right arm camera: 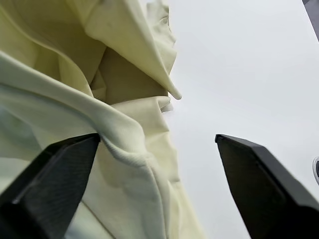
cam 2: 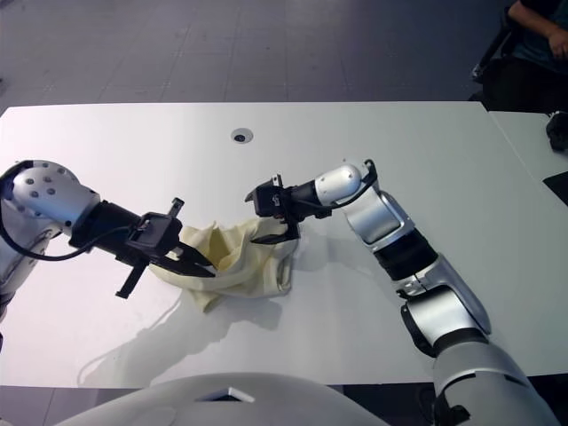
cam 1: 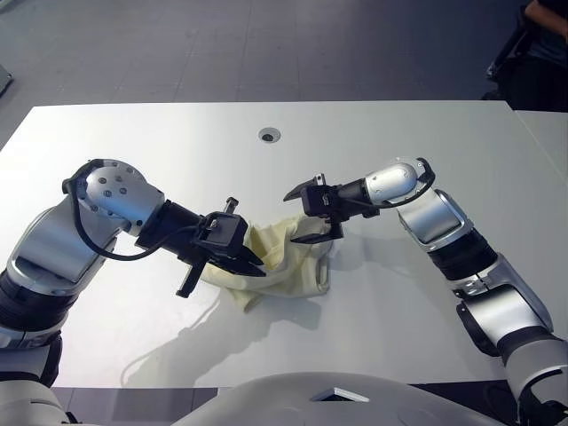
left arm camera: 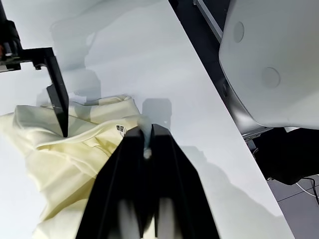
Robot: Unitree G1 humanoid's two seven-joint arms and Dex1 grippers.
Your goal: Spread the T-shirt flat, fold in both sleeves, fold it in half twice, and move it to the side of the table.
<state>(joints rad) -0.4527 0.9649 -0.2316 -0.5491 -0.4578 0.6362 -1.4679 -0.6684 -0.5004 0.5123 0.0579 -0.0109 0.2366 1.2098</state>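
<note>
A pale yellow T-shirt (cam 1: 284, 257) lies crumpled in a heap at the middle of the white table (cam 1: 160, 151). My left gripper (cam 1: 256, 268) is at the heap's left edge, shut on a pinch of the fabric; the left wrist view shows cloth caught between its fingertips (left arm camera: 146, 142). My right gripper (cam 1: 294, 218) hovers over the heap's far right part, open, its lower finger resting on the cloth. In the right wrist view the T-shirt (right arm camera: 75, 74) bunches against one finger (right arm camera: 55, 174), and the other finger (right arm camera: 264, 189) stands over bare table.
A round cable hole (cam 1: 269, 135) sits in the table beyond the shirt. A second table (cam 1: 546, 133) adjoins at the far right. Bare tabletop surrounds the heap on all sides, and the front edge (cam 1: 177, 387) is close behind the arms.
</note>
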